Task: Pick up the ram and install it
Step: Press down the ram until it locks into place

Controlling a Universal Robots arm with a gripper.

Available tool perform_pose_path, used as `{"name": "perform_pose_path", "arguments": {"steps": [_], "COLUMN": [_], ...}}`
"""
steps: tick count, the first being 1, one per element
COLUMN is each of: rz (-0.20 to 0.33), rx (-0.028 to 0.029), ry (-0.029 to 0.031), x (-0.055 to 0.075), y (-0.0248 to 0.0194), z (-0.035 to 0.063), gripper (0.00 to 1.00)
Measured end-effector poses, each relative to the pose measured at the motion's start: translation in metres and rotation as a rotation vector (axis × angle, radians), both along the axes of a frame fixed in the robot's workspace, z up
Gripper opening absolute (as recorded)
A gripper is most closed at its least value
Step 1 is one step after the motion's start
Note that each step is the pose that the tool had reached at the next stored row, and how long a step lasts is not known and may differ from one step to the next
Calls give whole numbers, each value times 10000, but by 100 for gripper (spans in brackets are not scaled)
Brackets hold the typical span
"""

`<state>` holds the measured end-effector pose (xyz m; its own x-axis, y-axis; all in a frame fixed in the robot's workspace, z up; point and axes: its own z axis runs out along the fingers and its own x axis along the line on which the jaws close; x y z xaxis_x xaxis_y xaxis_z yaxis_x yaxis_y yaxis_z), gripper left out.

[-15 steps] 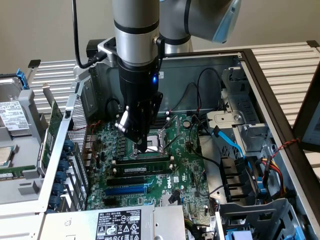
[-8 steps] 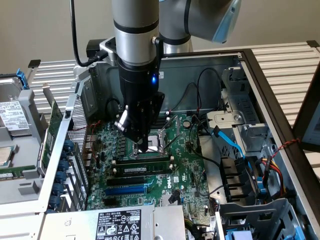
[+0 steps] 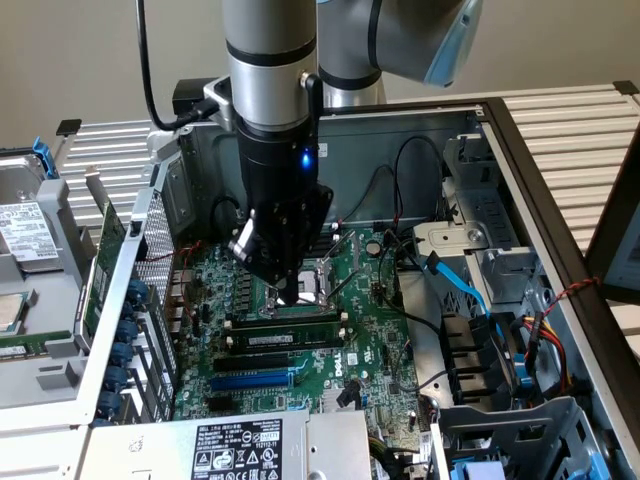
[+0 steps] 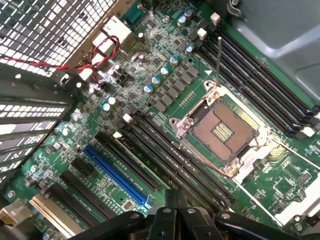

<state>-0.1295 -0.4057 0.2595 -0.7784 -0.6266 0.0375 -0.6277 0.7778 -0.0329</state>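
The gripper (image 3: 290,297) is being held low over the motherboard (image 3: 372,345), right at the edge of the CPU socket (image 3: 325,268) that faces the memory slots. Its jaws are being kept fully closed, the two fingertips pressed together with nothing between them; in the wrist view the dark fingers (image 4: 170,212) are being seen meeting at the bottom edge of the picture, in front of the slots beside the socket (image 4: 225,127).

The ram (image 3: 290,340) is being shown lying lengthwise in one of the long black slots beside the CPU socket, on the side away from the case's back wall, with its white label facing the camera. The closed fingertips are being held just above that row of slots, between the socket and the ram; whether they are touching the stick cannot be told.

Farther from the socket than the ram, the blue expansion slot (image 3: 252,381) is being seen running parallel to the black slots. A second bank of black memory slots (image 4: 265,82) is being seen on the socket's opposite side in the wrist view. Red wires (image 4: 75,64) are being seen well apart from the socket, near the perforated metal wall (image 4: 55,22).
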Motion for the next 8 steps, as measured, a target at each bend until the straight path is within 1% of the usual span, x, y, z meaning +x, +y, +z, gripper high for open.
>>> {"name": "perform_pose_path", "arguments": {"steps": [8], "rz": [-1101], "rx": [0], "ry": [0], "x": [0], "y": [0], "z": [0], "gripper": [11]}}
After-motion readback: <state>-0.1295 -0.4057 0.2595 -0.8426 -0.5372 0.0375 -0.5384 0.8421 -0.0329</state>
